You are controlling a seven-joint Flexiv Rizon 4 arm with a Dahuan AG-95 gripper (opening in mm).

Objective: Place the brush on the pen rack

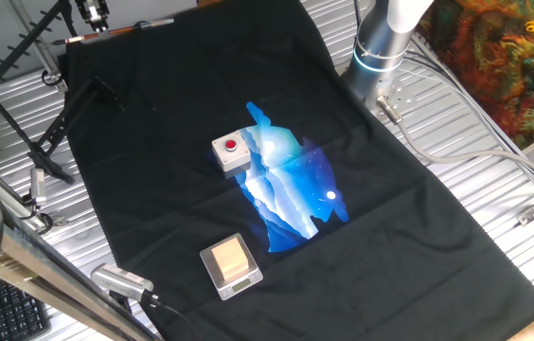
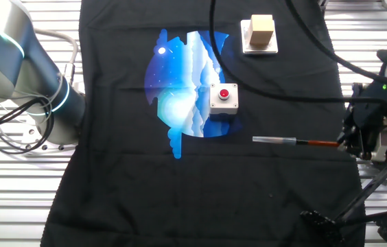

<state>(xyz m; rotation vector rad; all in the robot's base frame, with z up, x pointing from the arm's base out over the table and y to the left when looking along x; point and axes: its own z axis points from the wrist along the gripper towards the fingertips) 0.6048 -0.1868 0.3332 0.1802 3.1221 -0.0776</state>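
Other fixed view: slim brush (image 2: 296, 142) in pincer (image 2: 348, 140); pale tip

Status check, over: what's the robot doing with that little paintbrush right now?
End effector shut on brush, held level above the black cloth. Pen rack just beside, brush not yet on it. Nothing seen between them.

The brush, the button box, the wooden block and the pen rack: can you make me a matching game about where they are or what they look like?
Things:
1. brush
2. button box
3. wooden block
4. pen rack

Clues:
A. sits on a white base
B. black, with splayed legs
C. held by the gripper
D. red knob on top

Pairs: 1-C, 2-D, 3-A, 4-B
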